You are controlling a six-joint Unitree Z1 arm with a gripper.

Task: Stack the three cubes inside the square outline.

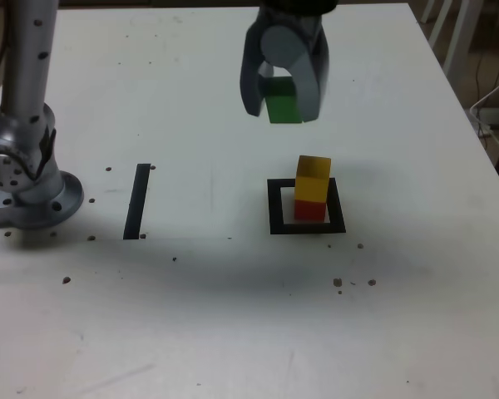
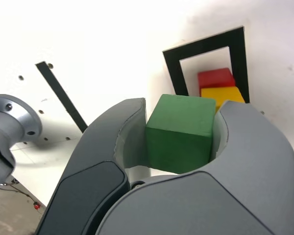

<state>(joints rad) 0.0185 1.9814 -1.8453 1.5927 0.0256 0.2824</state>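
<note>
Gripper: Your gripper (image 2: pixel 181 132) was closed on the green cube (image 1: pixel 284 111), its fingers on opposite sides, the block aloft over the table (image 1: pixel 191 332).
Green cube: In the exterior view, it appeared between the stack and the table's far edge; its exact height could not be told.
Red cube: The bottom block (image 1: pixel 310 211) sat inside the square outline (image 1: pixel 276 220), toward the side facing the table's right edge in the exterior view.
Yellow cube: The middle block (image 1: pixel 313 176) rested atop the red, leaving its upper face bare.
Black strip: It (image 1: pixel 137 201) lay between the outline and the arm's base (image 1: pixel 41 204), which stood by the table's left edge in that view.
Step in hand: You appeared to be carrying the third and last block to the stack.
Next move: You needed to bring it over the yellow top, square its faces, lower gently and release only upon contact; a sideways nudge risked toppling the pair.
</note>
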